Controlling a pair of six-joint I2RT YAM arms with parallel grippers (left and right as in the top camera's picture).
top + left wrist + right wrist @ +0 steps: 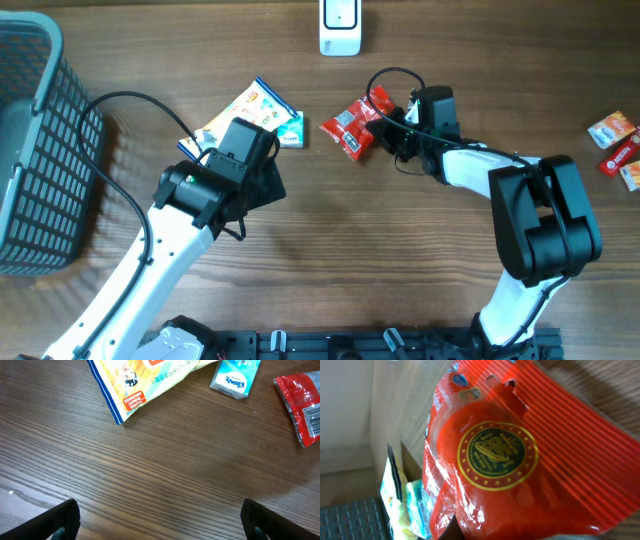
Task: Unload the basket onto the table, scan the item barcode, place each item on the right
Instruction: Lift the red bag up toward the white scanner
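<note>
Overhead first: the red packet [350, 128] lies on the desk [400, 250] just above centre frame. The right pincer [384, 127] is pressed together on the packet's right edge, so we judge it to be pinching the film there. A white device [340, 26], which we take for the scanner, stands at the top edge, near the packet but apart from it. A yellow snack bag [245, 110] and a tissue pack [291, 130] lie touching each other left of the packet. Small packets [615, 145] sit at the right edge. The dark mesh basket [40, 150] fills the left edge, and we see no item in the part that shows.

Next, the left wrist view: the left pincer [160, 522] is spread wide over bare desk, holding nothing. The red packet shows at the right edge of the frame, with what looks like a barcode patch on its side.

Last, the right wrist view: the packet fills the frame, and a round gold-and-green seal [497, 455] faces the lens. We cannot make out the fingers here.

To do this step well, we would keep the pinch on the edge, clear of the barcode. We would lift slowly so the thin film does not slip, then turn the barcode side flat toward the white device. Creases and glare could spoil the read.
</note>
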